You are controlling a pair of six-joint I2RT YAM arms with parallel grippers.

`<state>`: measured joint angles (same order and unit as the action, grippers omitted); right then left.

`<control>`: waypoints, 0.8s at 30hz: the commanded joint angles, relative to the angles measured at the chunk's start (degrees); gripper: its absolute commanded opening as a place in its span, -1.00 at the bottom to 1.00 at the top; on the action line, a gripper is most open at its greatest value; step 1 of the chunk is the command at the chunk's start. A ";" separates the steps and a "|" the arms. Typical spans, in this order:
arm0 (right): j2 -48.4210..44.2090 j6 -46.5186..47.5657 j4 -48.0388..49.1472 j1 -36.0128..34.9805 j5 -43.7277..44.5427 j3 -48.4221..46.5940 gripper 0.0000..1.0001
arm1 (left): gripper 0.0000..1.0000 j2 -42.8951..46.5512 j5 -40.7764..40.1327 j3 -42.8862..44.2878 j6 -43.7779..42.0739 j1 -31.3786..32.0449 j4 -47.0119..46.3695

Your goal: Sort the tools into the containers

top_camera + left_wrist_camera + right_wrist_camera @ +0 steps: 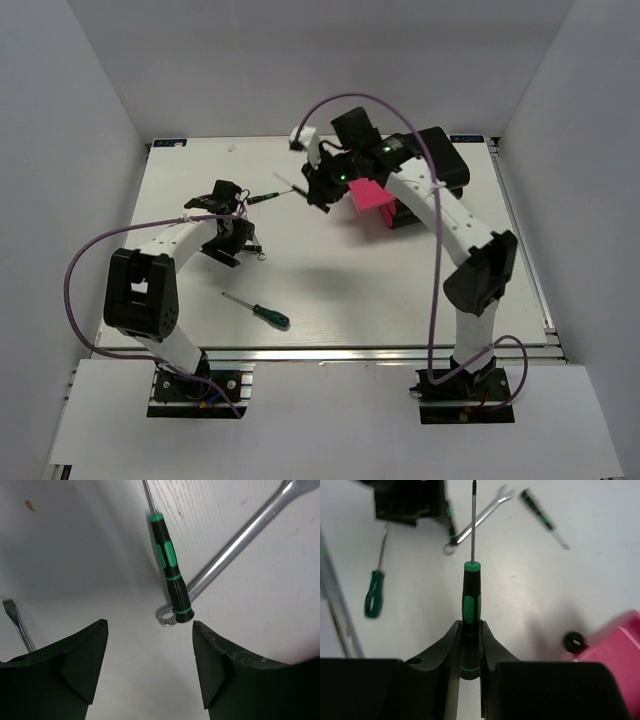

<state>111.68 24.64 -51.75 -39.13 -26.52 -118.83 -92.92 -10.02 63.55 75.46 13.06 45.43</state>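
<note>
My right gripper [470,630] is shut on a black-and-green precision screwdriver [471,592], held in the air beside the open pink drawer [368,197]; in the top view the gripper [318,190] is left of that drawer. My left gripper [150,665] is open and empty just above the table, close to a second precision screwdriver [170,570] lying across the ring end of the silver wrench [240,540]. A third precision screwdriver [262,198] lies behind it. The green-handled screwdriver [265,313] lies near the front.
The black cabinet [445,160] stands at the back right, behind the pink drawer with its round black knob [573,640]. White walls close in the table at the back and both sides. A flat screwdriver tip [17,625] shows in front of my left gripper.
</note>
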 commanded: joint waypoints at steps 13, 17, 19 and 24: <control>3.72 -9.79 7.80 15.31 23.45 -2.12 -1.00 | 0.47 -3.67 2.11 2.28 1.36 -4.18 -2.54; 5.21 -6.11 7.98 15.93 23.27 -0.44 -1.00 | 0.47 -4.98 2.46 3.25 0.92 -4.53 -2.10; 5.39 -3.47 7.10 15.93 21.96 -0.62 -1.00 | 0.47 -5.51 2.46 3.77 0.74 -4.71 -1.84; 5.30 -1.09 4.11 15.93 21.77 0.70 -0.94 | 0.46 -6.30 2.55 3.69 0.65 -5.24 -1.92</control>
<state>117.93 20.78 -46.04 -23.03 -4.45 -119.00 -99.57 -7.86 65.54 76.34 8.38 43.62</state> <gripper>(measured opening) 0.189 0.732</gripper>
